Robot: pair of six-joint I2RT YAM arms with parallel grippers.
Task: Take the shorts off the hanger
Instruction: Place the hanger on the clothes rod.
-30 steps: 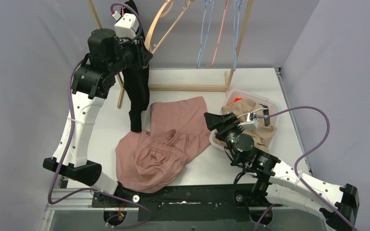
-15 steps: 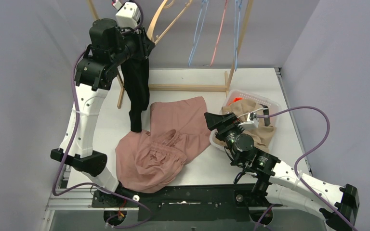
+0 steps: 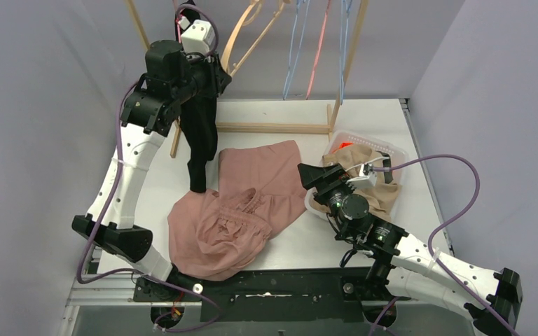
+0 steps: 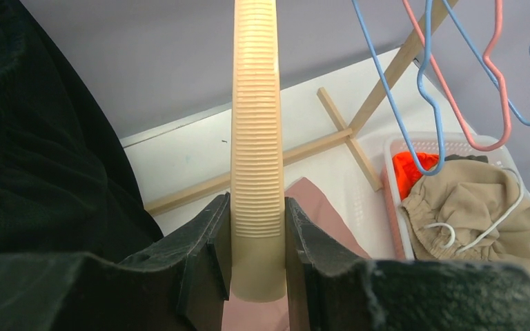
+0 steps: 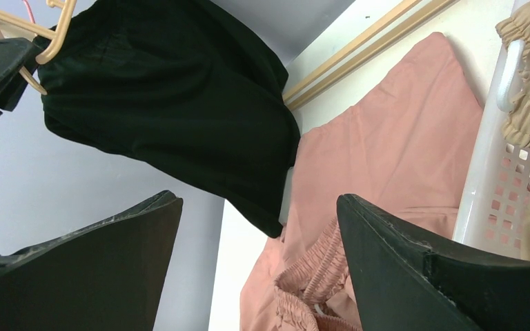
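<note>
Dark olive shorts (image 3: 199,140) hang at the back left, their lower hem touching the table. My left gripper (image 3: 217,73) is shut on a beige ribbed hanger's arm (image 4: 255,138); in the left wrist view both pads of the gripper (image 4: 257,200) press its sides, with the dark shorts (image 4: 34,138) to the left. Dusty pink shorts (image 3: 238,210) lie crumpled on the table. My right gripper (image 3: 315,175) hovers open and holds nothing, between the pink shorts (image 5: 386,152) and the basket. The right wrist view looks up at the dark shorts (image 5: 172,96).
A white basket (image 3: 392,150) at the right holds beige shorts (image 3: 364,175) and a bit of orange fabric (image 3: 343,145). The wooden rack's base (image 3: 273,127) crosses the back of the table. Blue and pink wire hangers (image 3: 308,49) dangle from the rack. Grey walls close in on both sides.
My left arm has shifted right with the beige hanger in its grip. The wire hangers have swung slightly. The right arm has not moved.
</note>
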